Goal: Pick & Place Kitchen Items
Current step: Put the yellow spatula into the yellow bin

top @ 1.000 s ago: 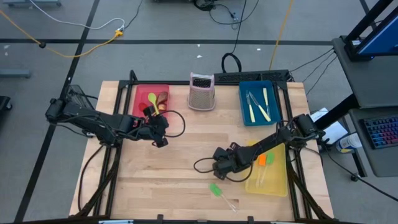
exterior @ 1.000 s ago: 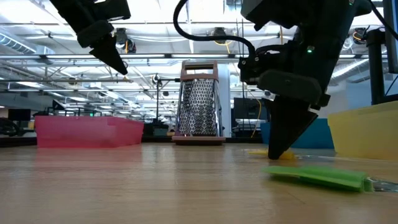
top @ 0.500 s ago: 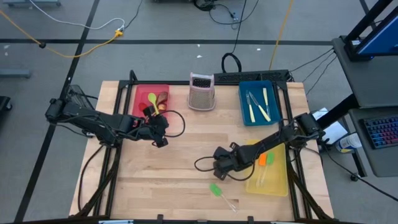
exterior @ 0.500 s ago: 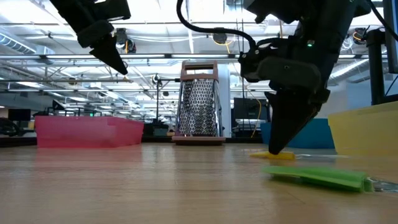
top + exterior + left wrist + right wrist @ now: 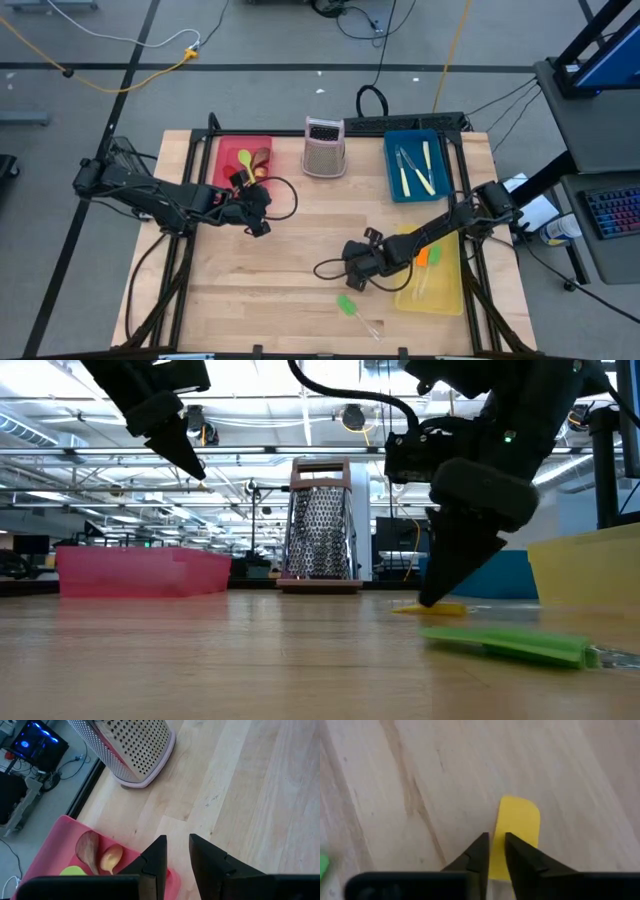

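My right gripper (image 5: 350, 277) points steeply down at the table's middle right, nearly closed over a yellow spatula whose head (image 5: 520, 817) lies flat on the wood (image 5: 432, 609); its handle is hidden under the fingers. A green spatula (image 5: 347, 305) lies on the table just nearer the front edge. My left gripper (image 5: 258, 226) hovers above the table beside the red tray (image 5: 225, 150), slightly open and with nothing in it (image 5: 177, 845). That tray holds a green spoon (image 5: 244, 159) and a brown spoon (image 5: 261, 158). My right gripper comes from above, slanting down, and has its two nearly closed fingertips over the yellow head's handle-side end (image 5: 496, 862). The rest of the head reaches out past the tips and lies on the table. What lies lower down is hidden by the fingers themselves.
An upright metal grater (image 5: 324, 148) stands at the far middle. A blue tray (image 5: 392, 170) at the far right holds cream knives. A yellow tray (image 5: 450, 290) at the right edge holds an orange-headed spatula (image 5: 428, 256). Bare wood lies between the two arms.
My right gripper has nearly closed its fingers over the yellow spatula head and tipped, its body leaning over while the tips stay at the table. The yellow head has slid a little along the wood with the tips.
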Available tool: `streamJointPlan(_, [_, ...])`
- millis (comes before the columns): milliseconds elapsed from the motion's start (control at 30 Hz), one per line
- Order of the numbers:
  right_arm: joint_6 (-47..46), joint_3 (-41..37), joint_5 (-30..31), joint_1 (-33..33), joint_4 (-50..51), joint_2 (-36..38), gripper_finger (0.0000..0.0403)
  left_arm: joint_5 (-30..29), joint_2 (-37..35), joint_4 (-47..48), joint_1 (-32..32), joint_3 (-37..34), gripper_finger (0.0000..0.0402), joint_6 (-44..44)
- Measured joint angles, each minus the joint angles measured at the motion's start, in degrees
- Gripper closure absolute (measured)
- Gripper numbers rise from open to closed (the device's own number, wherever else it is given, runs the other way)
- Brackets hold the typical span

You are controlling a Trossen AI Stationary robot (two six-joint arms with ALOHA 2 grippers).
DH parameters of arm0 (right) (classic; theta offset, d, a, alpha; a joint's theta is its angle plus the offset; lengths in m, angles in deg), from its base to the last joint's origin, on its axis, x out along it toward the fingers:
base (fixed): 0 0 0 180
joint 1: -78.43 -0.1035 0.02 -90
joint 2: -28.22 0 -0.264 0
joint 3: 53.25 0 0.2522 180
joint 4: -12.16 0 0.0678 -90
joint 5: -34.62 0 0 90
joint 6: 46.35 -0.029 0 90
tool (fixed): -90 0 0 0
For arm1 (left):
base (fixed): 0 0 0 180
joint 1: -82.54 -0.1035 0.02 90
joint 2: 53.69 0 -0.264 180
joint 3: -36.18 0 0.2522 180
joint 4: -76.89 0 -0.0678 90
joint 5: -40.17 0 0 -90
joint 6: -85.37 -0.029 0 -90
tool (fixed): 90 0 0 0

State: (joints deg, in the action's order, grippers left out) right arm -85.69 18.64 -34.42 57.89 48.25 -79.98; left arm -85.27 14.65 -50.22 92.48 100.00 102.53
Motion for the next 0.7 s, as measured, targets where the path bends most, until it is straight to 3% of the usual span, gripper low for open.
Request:
streamJointPlan(233, [-1.1, 0.0, 8.6, 0.4, -2.4, 0.2, 0.0255, 0.1, 0.0, 0.0, 0.0, 0.0, 0.0314, 0.1])
streamJointPlan(400, [-2.2, 0.0, 1.5, 2.1, -1.1, 0.3, 0.0200, 0.9, 0.0, 0.0, 0.0, 0.0, 0.0314, 0.0])
streamJointPlan(567, [-2.3, 0.0, -0.1, 2.9, 0.6, 0.3, 0.0188, 0.9, 0.0, 0.0, 0.0, 0.0, 0.0314, 0.0])
streamJointPlan(700, [-4.1, -1.5, -3.3, 4.1, 2.2, 0.2, 0.0218, 0.9, 0.0, 0.0, 0.0, 0.0, 0.0314, 0.0])
